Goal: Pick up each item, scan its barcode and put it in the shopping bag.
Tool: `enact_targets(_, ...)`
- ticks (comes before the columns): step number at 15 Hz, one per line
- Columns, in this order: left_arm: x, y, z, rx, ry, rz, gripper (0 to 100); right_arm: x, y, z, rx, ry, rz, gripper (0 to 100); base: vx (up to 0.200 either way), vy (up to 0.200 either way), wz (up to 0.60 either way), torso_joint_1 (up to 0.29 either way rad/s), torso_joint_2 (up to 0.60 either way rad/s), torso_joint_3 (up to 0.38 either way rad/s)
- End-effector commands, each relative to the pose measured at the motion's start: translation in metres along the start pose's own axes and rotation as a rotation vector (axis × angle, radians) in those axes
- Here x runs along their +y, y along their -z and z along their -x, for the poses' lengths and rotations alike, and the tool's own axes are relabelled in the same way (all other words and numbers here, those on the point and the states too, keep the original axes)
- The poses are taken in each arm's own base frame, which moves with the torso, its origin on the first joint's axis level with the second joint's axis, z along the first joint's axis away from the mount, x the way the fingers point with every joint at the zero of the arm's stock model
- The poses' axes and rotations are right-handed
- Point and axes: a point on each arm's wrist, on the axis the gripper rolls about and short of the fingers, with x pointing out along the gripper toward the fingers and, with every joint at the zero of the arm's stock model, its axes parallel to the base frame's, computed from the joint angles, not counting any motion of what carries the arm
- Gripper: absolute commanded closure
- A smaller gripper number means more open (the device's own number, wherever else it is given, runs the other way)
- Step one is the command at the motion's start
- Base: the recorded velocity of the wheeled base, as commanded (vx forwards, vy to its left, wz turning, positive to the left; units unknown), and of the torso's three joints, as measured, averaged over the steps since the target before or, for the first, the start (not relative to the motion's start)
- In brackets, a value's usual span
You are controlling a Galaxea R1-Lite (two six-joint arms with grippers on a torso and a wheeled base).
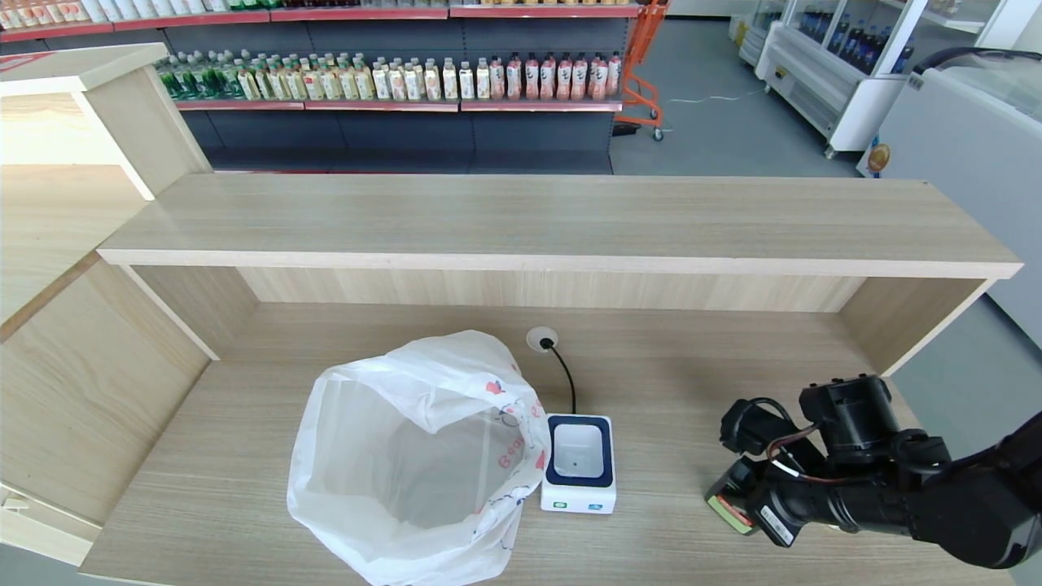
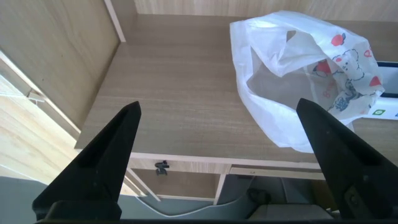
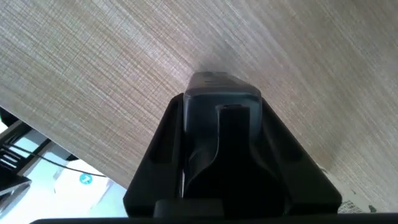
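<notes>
R pincer [image 1: 737, 500] is low at the near-right part of the light wooden table [image 1: 692, 366], and it is clamped on a small flat pack [image 1: 727, 508] with a green-and-red edge. The pack sits between the black fingertips, at table level or just over it; I cannot tell if it touches the wood. In the right wrist view the same pack [image 3: 224, 93] looks greyish and fills the gap at the tip of the R pincer [image 3: 224, 107], w/ wood grain behind it. The pack is well apart from the white scanner w/ dark blue frame [image 1: 578, 498], which stands near the table centre, and the white thin plastic shopping bag [image 1: 342, 456] stands touching the scanner's left side, mouth open upward. A black cable [image 1: 567, 378] goes from the scanner back to a round grey grommet [image 1: 542, 337]. L pincer [image 2: 219, 109] hangs over the near-left edge of the table, its fingers [image 2: 112, 155] wide apart and holding nothing; the shopping bag [image 2: 273, 121] is near it, toward the robot's right.
</notes>
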Motion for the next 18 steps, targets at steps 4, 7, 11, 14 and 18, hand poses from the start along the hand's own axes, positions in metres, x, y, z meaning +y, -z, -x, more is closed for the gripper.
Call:
enact_targets(4, 0.0, 0.0, 0.0, 0.0, 0.0, 0.001, 0, -0.009, -0.014, 0.005, -0.125, 0.068, -0.073, 100, 0.0, 0.0, 0.0, 0.0, 0.0, 0.0)
enact_targets(7, 0.0, 0.0, 0.0, 0.0, 0.0, -0.001, 0, -0.017, -0.036, 0.037, -0.307, 0.143, -0.127, 100, 0.0, 0.0, 0.0, 0.0, 0.0, 0.0)
enact_targets(11, 0.0, 0.0, 0.0, 0.0, 0.0, -0.001, 0, -0.023, -0.045, 0.079, -0.509, 0.231, -0.165, 100, 0.0, 0.0, 0.0, 0.0, 0.0, 0.0)
enact_targets(14, 0.0, 0.0, 0.0, 0.0, 0.0, -0.001, 0, -0.016, -0.063, 0.096, -0.681, 0.279, 0.034, 100, 0.0, 0.0, 0.0, 0.0, 0.0, 0.0)
enact_targets(18, 0.0, 0.0, 0.0, 0.0, 0.0, -0.001, 0, -0.005, -0.067, 0.097, -0.834, 0.211, 0.598, 100, 0.0, 0.0, 0.0, 0.0, 0.0, 0.0)
